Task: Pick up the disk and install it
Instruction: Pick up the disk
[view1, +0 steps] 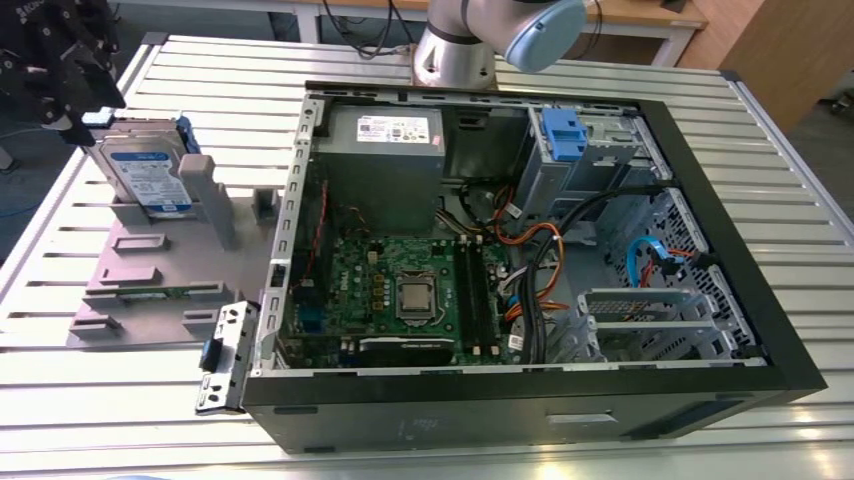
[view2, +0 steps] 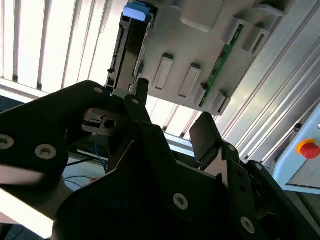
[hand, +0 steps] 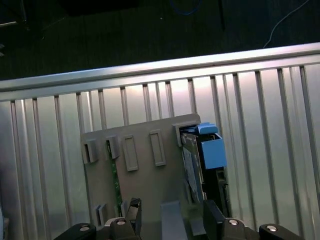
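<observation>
Gripper (hand: 173, 207): black, two fingers, hanging over the edge of the grey holder plate (hand: 135, 170) on the slatted metal table (view1: 747, 150).
Fingers (hand: 213, 220): part open, gripping nothing.
Disk (view1: 140, 165): silver with a blue-and-white label, standing on edge in a slot of the holder plate and not held.
Disk relative to fingers: just beyond the fingertips in both wrist views, in line with one finger rather than with the gap between them. Whether that finger touches it cannot be told.
Blue rail (hand: 212, 150): on the edge of the disk, just beyond the same finger.
Green circuit strip (view2: 222, 65): seated in the holder plate, farther from the fingertips than the disk and off to the side of the other finger.
Computer case (view1: 534, 250): open, lying on the table past the holder plate, well apart from the fingers.
Case contents: a green main board (view1: 414, 290), a grey power box (view1: 387, 150) and a blue latch (view1: 563, 135) in the drive bay.
</observation>
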